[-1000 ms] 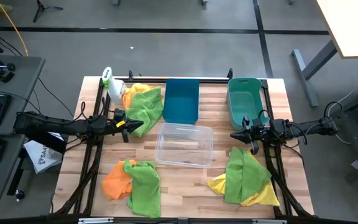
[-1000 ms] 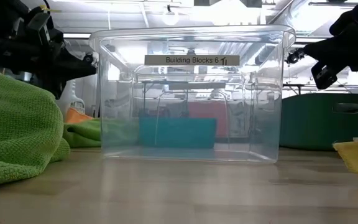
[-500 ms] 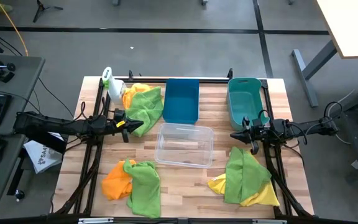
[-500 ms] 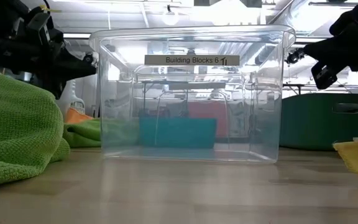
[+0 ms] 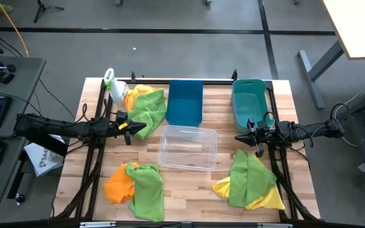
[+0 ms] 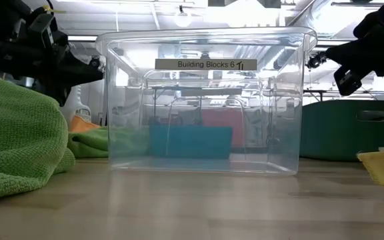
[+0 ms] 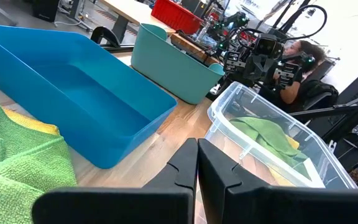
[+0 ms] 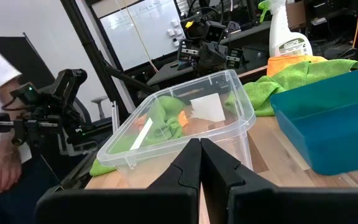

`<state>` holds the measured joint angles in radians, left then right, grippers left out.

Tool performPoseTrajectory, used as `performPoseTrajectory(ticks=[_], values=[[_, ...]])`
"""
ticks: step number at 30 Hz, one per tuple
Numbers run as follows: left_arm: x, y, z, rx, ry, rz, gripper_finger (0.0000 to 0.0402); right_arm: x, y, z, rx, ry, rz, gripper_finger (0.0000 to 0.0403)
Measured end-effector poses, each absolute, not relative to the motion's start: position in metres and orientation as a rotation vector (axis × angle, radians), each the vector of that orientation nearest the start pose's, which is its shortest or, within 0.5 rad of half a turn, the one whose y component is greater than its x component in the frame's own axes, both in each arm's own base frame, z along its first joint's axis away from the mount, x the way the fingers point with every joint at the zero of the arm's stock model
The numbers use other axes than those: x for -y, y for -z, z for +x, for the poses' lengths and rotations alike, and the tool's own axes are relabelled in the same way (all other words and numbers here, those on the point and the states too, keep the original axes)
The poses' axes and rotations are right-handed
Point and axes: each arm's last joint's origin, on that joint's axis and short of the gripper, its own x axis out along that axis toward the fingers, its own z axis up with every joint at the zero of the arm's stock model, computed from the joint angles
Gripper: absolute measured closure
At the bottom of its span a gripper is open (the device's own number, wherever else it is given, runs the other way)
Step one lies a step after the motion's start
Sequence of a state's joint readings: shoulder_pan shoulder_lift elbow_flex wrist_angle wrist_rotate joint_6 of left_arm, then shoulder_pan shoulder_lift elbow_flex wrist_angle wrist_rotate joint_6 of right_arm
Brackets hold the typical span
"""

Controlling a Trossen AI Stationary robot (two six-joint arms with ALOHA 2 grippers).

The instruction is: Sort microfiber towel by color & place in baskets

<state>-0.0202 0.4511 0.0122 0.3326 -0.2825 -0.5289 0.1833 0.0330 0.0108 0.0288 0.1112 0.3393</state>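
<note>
1. Plainly, no sorting shows yet: the dark blue bin (image 5: 185, 101), the teal bin (image 5: 249, 100) and the clear bin (image 5: 188, 147) all sit without cloths inside, in the middle and far part of the tabletop (image 5: 220, 180).
2. The cloths lie in three heaps: green over yellow and orange (image 5: 146, 106) by the spray bottle (image 5: 113, 87) at the far left, orange with green (image 5: 138, 187) at the near left, and green over yellow (image 5: 251, 180) at the near right.
3. The left claw (image 5: 134, 125) hangs at the near edge of the far-left heap with its fingers pressed together and nothing between them, as the left wrist view shows (image 7: 197, 163).
4. The right claw (image 5: 240, 137) hangs between the teal bin and the near-right heap, likewise closed and holding nothing (image 8: 199, 160).
5. The relation that matters: the far-left heap lies just beyond and beside the left claw, so that arm is nearer to it, while the near-right heap lies just toward the tabletop's near edge from the right claw.
6. Either claw would probably have to spread its fingers before dropping onto a cloth.
</note>
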Motion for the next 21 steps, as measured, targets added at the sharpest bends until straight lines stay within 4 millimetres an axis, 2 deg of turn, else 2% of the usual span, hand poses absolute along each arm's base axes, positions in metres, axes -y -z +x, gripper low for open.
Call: performPoseTrajectory(ticks=[18,21], values=[[-0.0056,-0.1586,0.1248,-0.034,-0.284,-0.505,0.0402,-0.0149,-0.1674,0.0979,-0.006,-0.072,0.340,0.0402],[-0.0075,-0.1655,0.1248,0.059,-0.331,-0.543,0.0402,-0.0149,-0.1674,0.0979,-0.006,-0.073,0.340,0.0402]])
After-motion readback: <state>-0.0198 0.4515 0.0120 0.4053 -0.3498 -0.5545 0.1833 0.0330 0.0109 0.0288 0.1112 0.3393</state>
